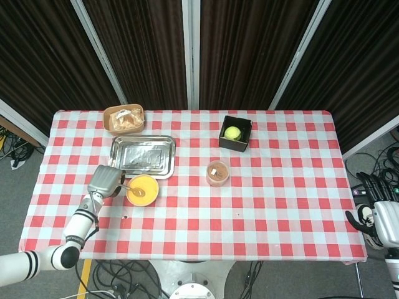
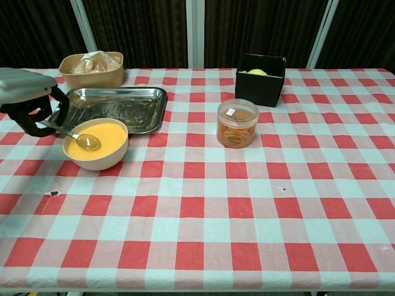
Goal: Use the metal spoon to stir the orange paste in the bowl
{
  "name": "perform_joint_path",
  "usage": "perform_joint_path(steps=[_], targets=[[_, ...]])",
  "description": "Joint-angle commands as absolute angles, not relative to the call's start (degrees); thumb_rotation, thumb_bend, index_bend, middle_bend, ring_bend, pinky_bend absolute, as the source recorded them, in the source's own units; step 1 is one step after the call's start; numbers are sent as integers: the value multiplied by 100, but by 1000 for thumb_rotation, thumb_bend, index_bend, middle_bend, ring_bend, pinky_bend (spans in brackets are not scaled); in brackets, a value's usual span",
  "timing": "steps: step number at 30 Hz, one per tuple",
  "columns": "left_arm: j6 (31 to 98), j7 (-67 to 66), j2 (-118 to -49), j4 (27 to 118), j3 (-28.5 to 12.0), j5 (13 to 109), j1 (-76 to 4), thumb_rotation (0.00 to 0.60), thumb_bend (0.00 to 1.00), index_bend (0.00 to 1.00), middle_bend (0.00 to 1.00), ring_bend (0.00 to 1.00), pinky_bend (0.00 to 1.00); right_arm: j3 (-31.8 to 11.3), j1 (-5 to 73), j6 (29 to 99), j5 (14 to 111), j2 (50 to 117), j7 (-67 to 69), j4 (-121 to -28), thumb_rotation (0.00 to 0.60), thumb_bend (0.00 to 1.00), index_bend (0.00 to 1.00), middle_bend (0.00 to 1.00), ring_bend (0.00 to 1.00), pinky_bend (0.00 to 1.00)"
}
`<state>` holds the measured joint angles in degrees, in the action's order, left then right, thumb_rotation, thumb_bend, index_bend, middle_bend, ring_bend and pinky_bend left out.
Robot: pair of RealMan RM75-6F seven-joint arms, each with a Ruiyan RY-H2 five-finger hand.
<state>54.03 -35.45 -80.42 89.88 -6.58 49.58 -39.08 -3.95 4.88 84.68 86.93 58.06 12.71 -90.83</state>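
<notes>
On a desk (image 2: pixel 259 203) draped in red-and-white check, the robot's left hand (image 2: pixel 28 98) grips the handle of one metal spoon (image 2: pixel 74 135), its fingers closed around the shaft beside the bowl's left rim. The spoon's head sits in the orange paste (image 2: pixel 102 139), tilted down from the hand, toward the left side of the single cream bowl (image 2: pixel 95 154). That bowl stands near the desk's left edge, just in front of one empty steel tray (image 2: pixel 111 108). Behind the tray sits one tan container (image 2: pixel 92 69) holding a crumpled bag. At mid-desk stands one clear lidded jar (image 2: pixel 237 122) with orange-brown contents, and behind it one black box (image 2: pixel 261 79) holding a single yellow-green ball (image 1: pixel 232 132). The right hand (image 1: pixel 380 221) hangs off the desk's right edge, well apart from everything, holding nothing; its dark fingers (image 1: pixel 368 185) are extended and apart. One small dark speck (image 2: pixel 51 193) lies on the cloth in front of the bowl.
</notes>
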Motion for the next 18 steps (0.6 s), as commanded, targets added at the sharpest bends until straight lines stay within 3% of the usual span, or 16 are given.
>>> perform_joint_path(steps=[1,18], targets=[[5410,-3542,-8038,9005,-634,4942,-3928,600,410,588,945,926,979,-396,480,8479,8688,5802,1273,-9084,600,240,0,66,0,0],[5589,-3486,-7930,9282,-458,4991,-3990,600,390,466,934,924,979,-406,466,8487,8680,5814,1373,-9009,600,240,0,67,0,0]])
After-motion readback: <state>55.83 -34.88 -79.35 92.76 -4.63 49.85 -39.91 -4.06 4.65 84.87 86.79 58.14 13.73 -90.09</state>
